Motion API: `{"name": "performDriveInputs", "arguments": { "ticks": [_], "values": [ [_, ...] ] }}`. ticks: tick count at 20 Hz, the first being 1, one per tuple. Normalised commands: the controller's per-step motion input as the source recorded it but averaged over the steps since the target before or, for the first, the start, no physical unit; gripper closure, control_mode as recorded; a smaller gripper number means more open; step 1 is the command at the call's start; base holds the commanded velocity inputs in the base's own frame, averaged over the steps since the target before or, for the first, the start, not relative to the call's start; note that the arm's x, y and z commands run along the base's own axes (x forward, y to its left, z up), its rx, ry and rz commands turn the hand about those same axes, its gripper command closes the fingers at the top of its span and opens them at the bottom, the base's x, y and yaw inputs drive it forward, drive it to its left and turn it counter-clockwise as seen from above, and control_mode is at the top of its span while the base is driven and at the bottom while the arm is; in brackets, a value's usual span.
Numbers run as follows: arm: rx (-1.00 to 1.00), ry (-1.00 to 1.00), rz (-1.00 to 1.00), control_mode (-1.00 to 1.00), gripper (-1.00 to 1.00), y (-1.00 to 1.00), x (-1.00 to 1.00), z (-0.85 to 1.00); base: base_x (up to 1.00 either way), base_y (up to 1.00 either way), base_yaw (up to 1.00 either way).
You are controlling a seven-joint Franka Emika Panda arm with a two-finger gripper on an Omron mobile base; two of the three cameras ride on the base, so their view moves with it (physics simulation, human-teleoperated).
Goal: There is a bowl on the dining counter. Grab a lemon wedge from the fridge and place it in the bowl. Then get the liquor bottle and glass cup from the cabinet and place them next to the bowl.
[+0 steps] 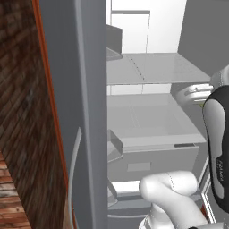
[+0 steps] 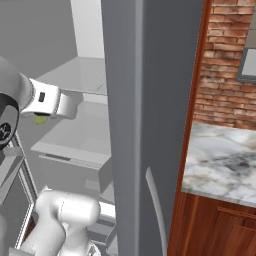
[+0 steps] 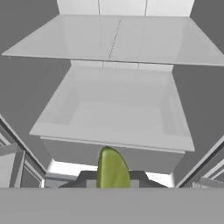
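Yellow-green, one lemon wedge (image 3: 112, 169) sits pinched in the narrowed gripper (image 3: 112, 183), in front of the fridge's one drawer (image 3: 114, 116), under one glass shelf (image 3: 118, 39). From the right base view the wedge (image 2: 41, 119) peeks below the wrist, and one marble counter (image 2: 225, 162) shows past the fridge door (image 2: 145, 100).

I read the fridge shelf (image 3: 118, 41) as glossy, see-through pale-grey glass and the drawer (image 3: 116, 113) below it as smooth, matt pale-grey plastic. The lemon wedge (image 3: 112, 170) looks smooth and faintly glossy; right of the fridge door (image 2: 150, 100), rough brick wall (image 2: 227, 65) and polished marble counter (image 2: 225, 160).
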Motion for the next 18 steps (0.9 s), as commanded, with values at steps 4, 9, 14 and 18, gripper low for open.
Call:
{"name": "performDriveInputs", "arguments": {
  "ticks": [4,9,14,18],
  "values": [
    [0.00,0.13,0.00,-1.00,1.00,0.00,0.00,-0.07,0.00,0.00,0.00],
    [0.00,0.02,0.00,1.00,1.00,0.00,-0.08,-0.01,-0.45,0.01,0.00],
    [0.00,0.00,0.00,1.00,1.00,0.00,0.00,0.00,-1.00,0.00,-0.03],
    [0.00,0.00,0.00,1.00,1.00,0.00,0.00,0.00,-1.00,0.02,-0.06]
  ]
}}
